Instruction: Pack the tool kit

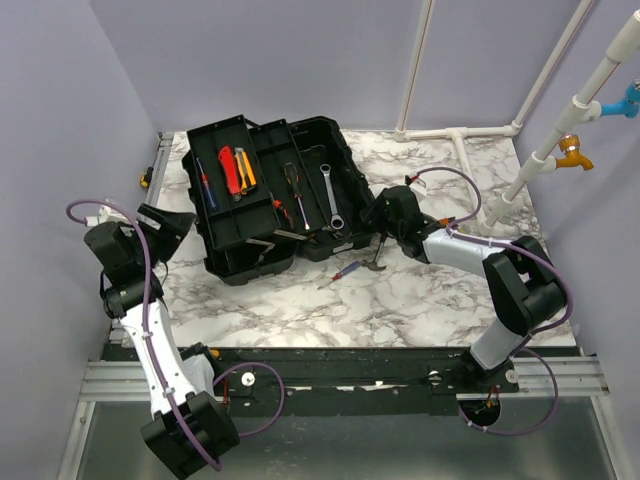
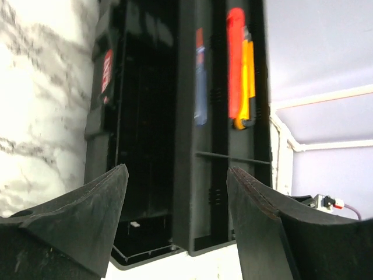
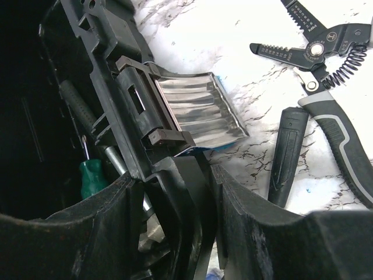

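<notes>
Black plastic fills your right gripper (image 3: 172,175): it looks clenched on the front-right wall of the toolbox (image 1: 270,190), which stands open on the counter (image 1: 420,300). Pull hard from here and the toolbox could drag or tip, spilling the tools out of its tray (image 1: 225,215). The metal latch (image 3: 195,111) just beside that grip could also snag. A hammer (image 3: 326,76) and a screwdriver (image 1: 343,272) lie just in front of the toolbox, so a low sweep could knock them towards the near edge. Your left gripper (image 2: 178,170) is released and empty, off the toolbox's left end. Open room lies in front of the toolbox and to its right.
</notes>
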You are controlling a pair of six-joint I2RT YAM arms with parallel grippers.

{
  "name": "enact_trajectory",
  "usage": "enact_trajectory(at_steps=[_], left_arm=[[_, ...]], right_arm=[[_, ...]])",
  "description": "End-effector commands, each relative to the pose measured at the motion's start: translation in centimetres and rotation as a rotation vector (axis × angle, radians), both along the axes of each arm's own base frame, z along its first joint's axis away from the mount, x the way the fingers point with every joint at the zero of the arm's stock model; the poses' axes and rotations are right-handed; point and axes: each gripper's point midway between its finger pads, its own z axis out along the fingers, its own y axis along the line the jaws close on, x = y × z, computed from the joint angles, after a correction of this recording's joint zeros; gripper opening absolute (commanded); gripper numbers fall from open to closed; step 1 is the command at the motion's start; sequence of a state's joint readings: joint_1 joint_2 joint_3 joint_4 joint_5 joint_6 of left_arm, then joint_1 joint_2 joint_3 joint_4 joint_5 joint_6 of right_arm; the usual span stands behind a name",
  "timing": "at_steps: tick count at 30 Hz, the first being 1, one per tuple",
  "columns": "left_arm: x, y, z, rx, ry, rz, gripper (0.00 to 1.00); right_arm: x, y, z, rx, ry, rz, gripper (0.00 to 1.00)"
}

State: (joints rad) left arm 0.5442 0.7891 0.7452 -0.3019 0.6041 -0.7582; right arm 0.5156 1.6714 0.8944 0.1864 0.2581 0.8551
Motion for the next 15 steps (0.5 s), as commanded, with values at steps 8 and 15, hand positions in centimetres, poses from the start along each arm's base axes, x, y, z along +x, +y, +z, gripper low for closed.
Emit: enact_trajectory(at_steps=[8, 15], left_arm=[[-0.6, 2.0, -9.7, -0.175, 0.15, 0.217, 0.73], [0.3, 1.4, -11.2, -0.198, 0.133, 0.159, 0.73]], right_arm=[[-0.1, -3.5, -2.9, 0.005, 0.031, -0.126, 0.01], [-0.5, -2.7, -2.8, 0.036, 0.024, -0.079, 0.01]])
